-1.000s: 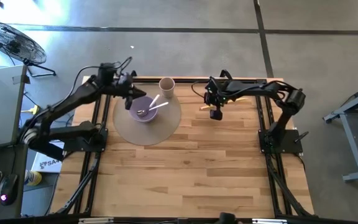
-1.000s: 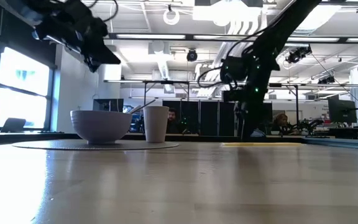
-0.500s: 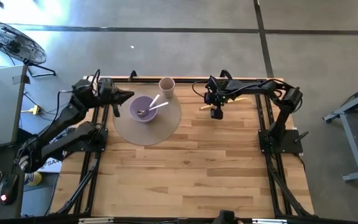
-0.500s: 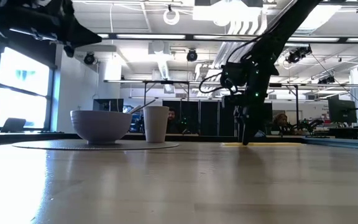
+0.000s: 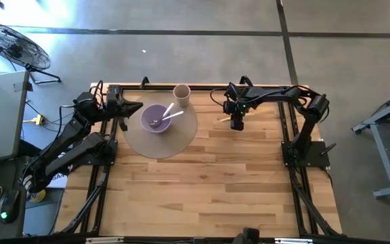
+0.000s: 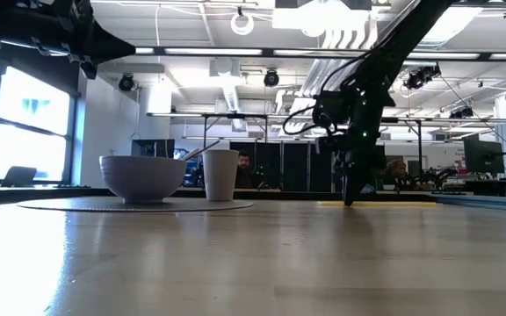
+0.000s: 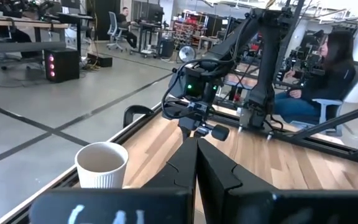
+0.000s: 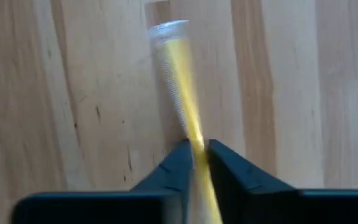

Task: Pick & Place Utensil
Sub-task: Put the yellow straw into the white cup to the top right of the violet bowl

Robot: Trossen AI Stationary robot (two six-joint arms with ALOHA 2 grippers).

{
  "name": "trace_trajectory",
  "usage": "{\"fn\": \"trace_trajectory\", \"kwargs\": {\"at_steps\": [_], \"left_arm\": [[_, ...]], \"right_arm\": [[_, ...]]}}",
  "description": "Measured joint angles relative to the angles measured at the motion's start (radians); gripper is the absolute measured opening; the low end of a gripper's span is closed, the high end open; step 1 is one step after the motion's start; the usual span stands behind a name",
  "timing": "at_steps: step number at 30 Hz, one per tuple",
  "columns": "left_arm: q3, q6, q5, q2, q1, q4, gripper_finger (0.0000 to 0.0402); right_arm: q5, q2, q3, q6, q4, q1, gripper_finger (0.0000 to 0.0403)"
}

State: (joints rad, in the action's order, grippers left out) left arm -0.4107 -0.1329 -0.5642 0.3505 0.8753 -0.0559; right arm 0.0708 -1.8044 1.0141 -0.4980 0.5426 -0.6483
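A slim yellow utensil (image 8: 179, 81) with a pale far end lies flat on the wooden table (image 5: 202, 176), right of the grey round mat (image 5: 160, 142). My right gripper (image 8: 197, 149) points steeply down over the utensil (image 5: 223, 119) and is shut on it. On the mat stand a purple bowl (image 5: 156, 119) with spoons in it and a pale cup (image 5: 181, 93). My left gripper (image 5: 135, 107) hovers shut and level at the mat's left edge, clear of the bowl, holding nothing. My right gripper pinches the utensil's yellow shaft (image 8: 194, 134) between its two fingertips, one on each side. The fingers come from above, pointing steeply down, and lie across the shaft. The utensil lies on the table, its pale end (image 8: 166, 28) stretching away from the fingers.
Black rails (image 5: 286, 135) frame the table on both sides. The near half of the tabletop is bare wood. In the left wrist view a person (image 7: 328, 68) sits beyond the table's right side, behind my right arm.
My left arm has drawn back from above the bowl toward the table's left edge, its gripper staying shut. My right gripper has stayed over the yellow utensil, and its fingers have come together on the utensil's shaft.
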Motion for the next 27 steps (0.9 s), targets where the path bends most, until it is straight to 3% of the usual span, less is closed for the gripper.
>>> {"fn": "trace_trajectory", "kwargs": {"at_steps": [4, 11, 27], "left_arm": [[0.000, 0.000, 0.001, 0.000, 0.000, 0.001, 0.0005], [0.000, 0.000, 0.001, 0.000, 0.001, 0.000, 0.0005], [0.000, 0.000, 0.001, 0.000, 0.002, 0.001, 0.0005]], "right_arm": [[-0.012, -0.004, 0.002, 0.000, -0.002, -0.007, 0.0009], [-0.032, -0.007, 0.001, 0.018, -0.026, -0.004, 0.0027], [-0.044, 0.014, 0.043, 0.380, -0.102, 0.049, 0.0003]]}}
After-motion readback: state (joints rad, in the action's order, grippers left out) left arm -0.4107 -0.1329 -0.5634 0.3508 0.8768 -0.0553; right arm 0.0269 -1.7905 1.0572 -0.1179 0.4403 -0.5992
